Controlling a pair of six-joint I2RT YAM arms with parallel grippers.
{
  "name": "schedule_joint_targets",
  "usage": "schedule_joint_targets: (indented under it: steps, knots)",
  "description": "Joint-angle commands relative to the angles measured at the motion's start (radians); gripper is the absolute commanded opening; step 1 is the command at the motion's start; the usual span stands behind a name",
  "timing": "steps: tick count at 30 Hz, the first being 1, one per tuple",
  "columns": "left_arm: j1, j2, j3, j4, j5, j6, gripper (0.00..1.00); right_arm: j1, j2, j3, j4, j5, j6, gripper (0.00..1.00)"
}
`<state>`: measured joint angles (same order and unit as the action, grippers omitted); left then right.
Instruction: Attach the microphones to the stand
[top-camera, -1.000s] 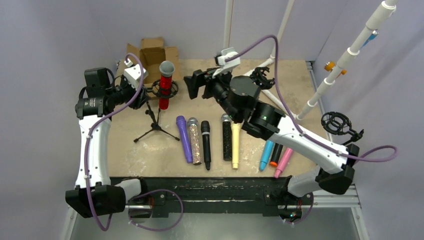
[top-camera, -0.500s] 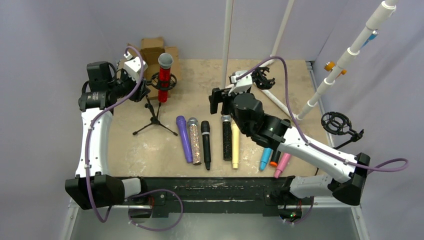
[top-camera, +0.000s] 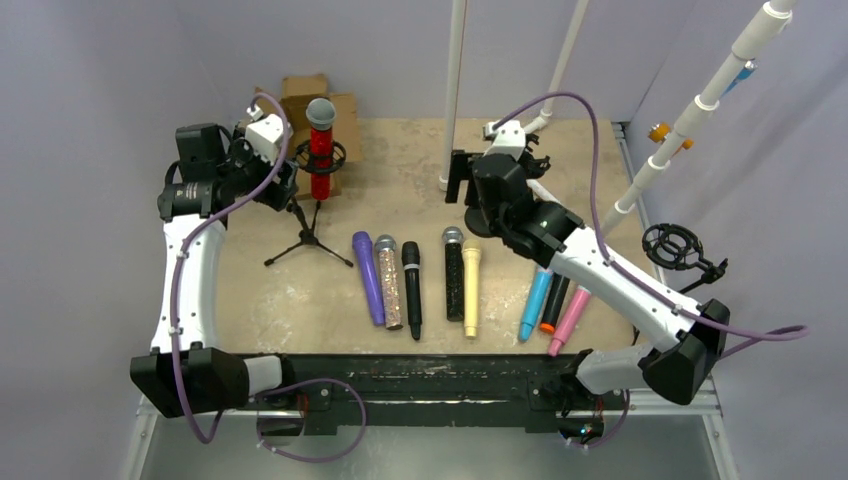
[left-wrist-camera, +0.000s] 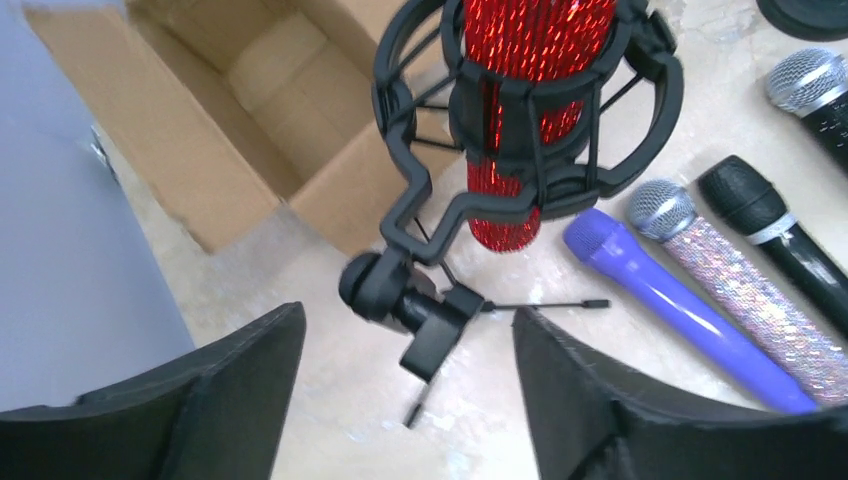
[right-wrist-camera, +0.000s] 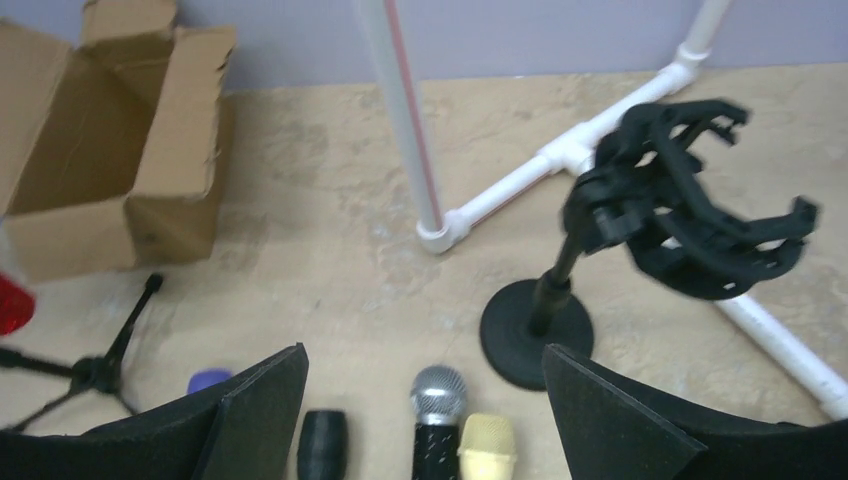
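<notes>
Built alike on both sides: left arm (top-camera: 185, 290) and right arm (top-camera: 610, 280) of smooth white shell links joined by black cylindrical motor housings. Anchored by blocky black bases to a black rail (top-camera: 420, 380) at the near edge. Wired with a purple cable (top-camera: 175, 300) looping loosely along each arm. Topped at each wrist by a small white camera block (top-camera: 266, 131). Tipped, on left hand (left-wrist-camera: 405, 315) and right hand (right-wrist-camera: 422, 350), with broad, flat, matte-black fingers (left-wrist-camera: 230, 400) tapering to blunt corners.

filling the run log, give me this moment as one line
red microphone: seated in shock mount | left end effector: open, empty | right end effector: open, empty
</notes>
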<state>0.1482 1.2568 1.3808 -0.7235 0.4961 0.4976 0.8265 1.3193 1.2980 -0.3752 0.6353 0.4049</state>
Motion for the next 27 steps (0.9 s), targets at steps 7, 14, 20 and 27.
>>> schedule_joint_targets:
  steps: [7,14,20,27]
  knots:
    - [0.004,-0.12,0.063,-0.202,-0.028,-0.065,1.0,-0.239,0.087,0.239,-0.085,0.008,-0.099,0.88]
    - [0.002,-0.171,0.102,-0.354,0.056,-0.104,1.0,-0.35,0.2,0.318,-0.091,-0.054,-0.149,0.81]
    - [0.003,-0.176,0.032,-0.389,0.128,-0.115,1.0,-0.398,0.243,0.337,-0.123,-0.124,-0.134,0.71]
    - [0.003,-0.21,-0.044,-0.343,0.161,-0.145,1.0,-0.401,0.272,0.36,-0.156,-0.197,-0.111,0.58]
